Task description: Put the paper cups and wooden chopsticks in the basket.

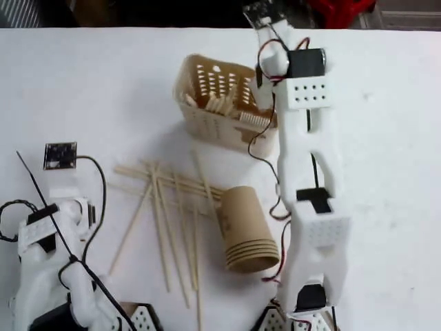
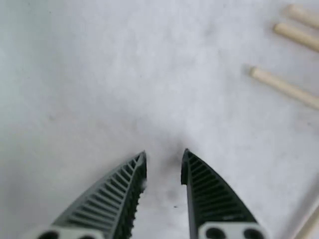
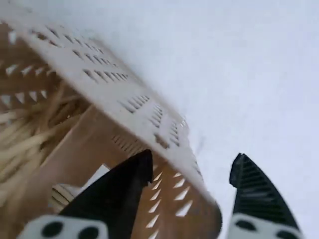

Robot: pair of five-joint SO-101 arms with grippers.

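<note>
- The basket [image 1: 213,121] is seen toward the far middle of the white desk [image 1: 386,172], and a bundle of wooden chopsticks [image 1: 224,105] is already held inside it.
- More loose chopsticks [image 1: 160,221] are scattered flat on the desk nearer than the basket, crossing one another in a loose fan.
- A nested stack of paper cups [image 1: 244,227] is laid on its side just beside the loose chopsticks, its closed end touching some of them and its open rims turned toward the near edge.
- The right arm [image 1: 306,152] is stretched over the desk, past the cups, to the basket.
- The right claw [image 3: 193,158] is spread wide with nothing gripped. The basket's perforated wall [image 3: 114,84] is straddled, one finger inside and the other outside over the desk.
- The left arm [image 1: 48,276] is kept at the near left corner.
- The left claw [image 2: 163,158] is held just above bare desk with a narrow gap between its tips and nothing in it. A few chopstick ends [image 2: 284,87] are seen nearby.
</note>
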